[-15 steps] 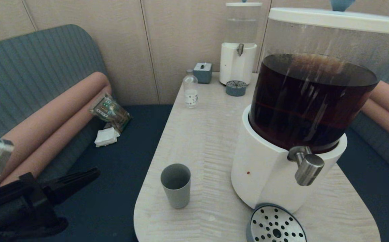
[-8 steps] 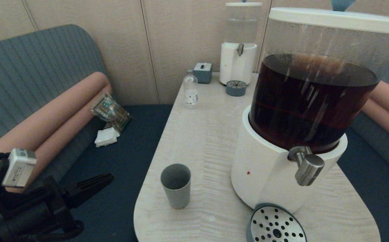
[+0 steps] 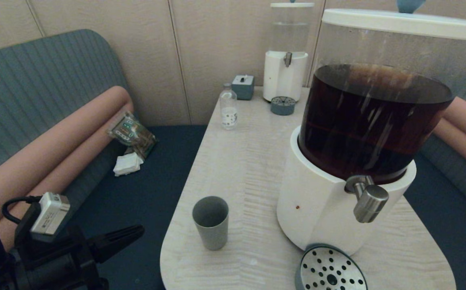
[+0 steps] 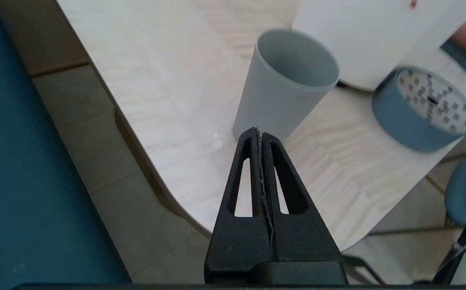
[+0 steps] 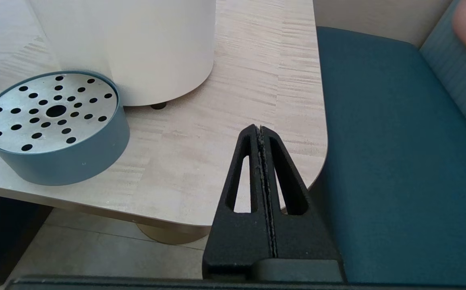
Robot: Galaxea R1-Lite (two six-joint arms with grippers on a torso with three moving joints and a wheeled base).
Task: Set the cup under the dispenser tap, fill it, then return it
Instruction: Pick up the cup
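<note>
Big dispenser (image 3: 337, 193) sits on table (image 3: 241, 161) w/ its tap (image 3: 367, 197) over round drip tray (image 3: 329, 270). Cup (image 3: 210, 221) stands upright, empty, left of dispenser. Left gripper (image 3: 134, 233) near table edge, fingers together. Right gripper (image 5: 260, 131) low by table corner, fingers together.

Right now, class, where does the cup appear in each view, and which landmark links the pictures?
Head view: cup on the table's near left part, left of the dispenser.
Left wrist view: cup just beyond the shut left gripper.
Right wrist view: not in it.
Shared landmark: the drip tray.
</note>
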